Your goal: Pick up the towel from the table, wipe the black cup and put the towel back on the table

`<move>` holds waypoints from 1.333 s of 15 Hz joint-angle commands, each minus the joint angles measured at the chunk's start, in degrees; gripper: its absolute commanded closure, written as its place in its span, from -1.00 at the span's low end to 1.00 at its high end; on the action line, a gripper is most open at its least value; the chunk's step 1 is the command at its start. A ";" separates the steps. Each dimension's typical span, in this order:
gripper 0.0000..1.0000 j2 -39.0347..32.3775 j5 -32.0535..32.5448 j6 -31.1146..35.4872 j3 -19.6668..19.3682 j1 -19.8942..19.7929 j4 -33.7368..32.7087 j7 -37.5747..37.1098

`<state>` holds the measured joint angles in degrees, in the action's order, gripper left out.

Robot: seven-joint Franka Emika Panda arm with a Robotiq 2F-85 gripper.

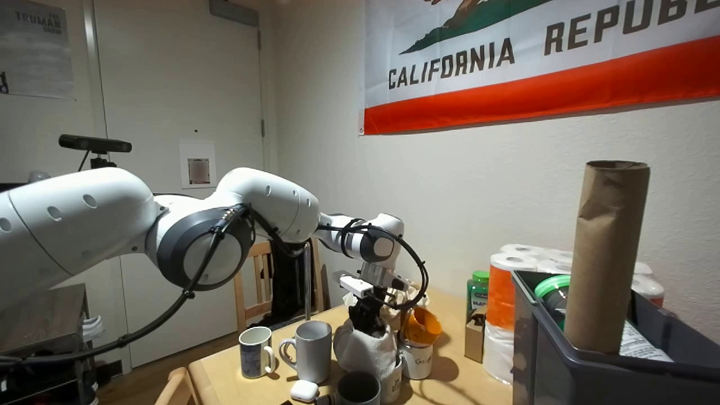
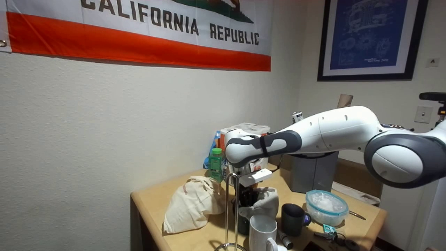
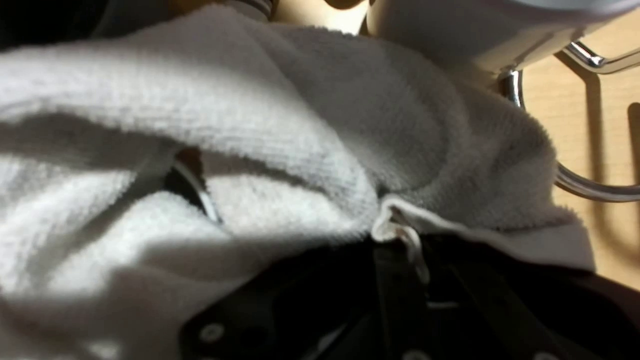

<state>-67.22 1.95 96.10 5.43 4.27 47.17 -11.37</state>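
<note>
The white towel (image 1: 371,351) hangs bunched from my gripper (image 1: 368,322) in the middle of the table, among the mugs. It also shows in an exterior view (image 2: 267,202) and fills much of the wrist view (image 3: 300,130). A fold of its edge runs between the dark fingers (image 3: 417,250), which are shut on it. The black cup (image 1: 358,388) stands upright near the towel, and also shows in an exterior view (image 2: 292,219). A dark green cup (image 2: 243,225) is partly hidden below the towel. The towel touches the green cup; whether it touches the black cup cannot be told.
A grey mug (image 1: 315,351), a patterned mug (image 1: 256,354) and a Google mug (image 1: 417,361) with an orange cup (image 1: 421,325) stand close around. A metal stand (image 2: 231,209), a cloth bag (image 2: 195,205), a lidded container (image 2: 327,208) and a grey bin (image 1: 562,374) are also there.
</note>
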 commanded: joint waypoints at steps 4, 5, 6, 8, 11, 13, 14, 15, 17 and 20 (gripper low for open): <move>0.96 -0.99 -1.26 5.24 0.47 -0.45 1.29 -2.67; 0.96 -1.13 -1.86 4.27 1.07 -0.82 1.17 -1.40; 0.96 -1.32 -2.23 2.45 1.29 -1.00 0.79 -0.82; 0.96 -1.86 -2.48 -1.31 1.07 -1.10 -0.20 -0.77; 0.96 -1.73 -0.90 -2.29 -0.60 -0.09 -0.55 -3.81; 0.96 -1.67 -0.38 0.91 -0.89 0.35 -0.03 -4.88; 0.96 -1.71 -0.54 2.15 -0.77 0.36 0.21 -4.82; 0.96 -1.84 -1.06 3.63 -0.40 0.21 0.47 -4.52; 0.96 -2.14 -2.14 5.15 0.56 -0.28 0.59 -3.62; 0.96 -2.59 -3.61 0.78 2.08 -1.32 -0.41 -1.03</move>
<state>-67.34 0.36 97.56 5.77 3.95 47.17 -14.01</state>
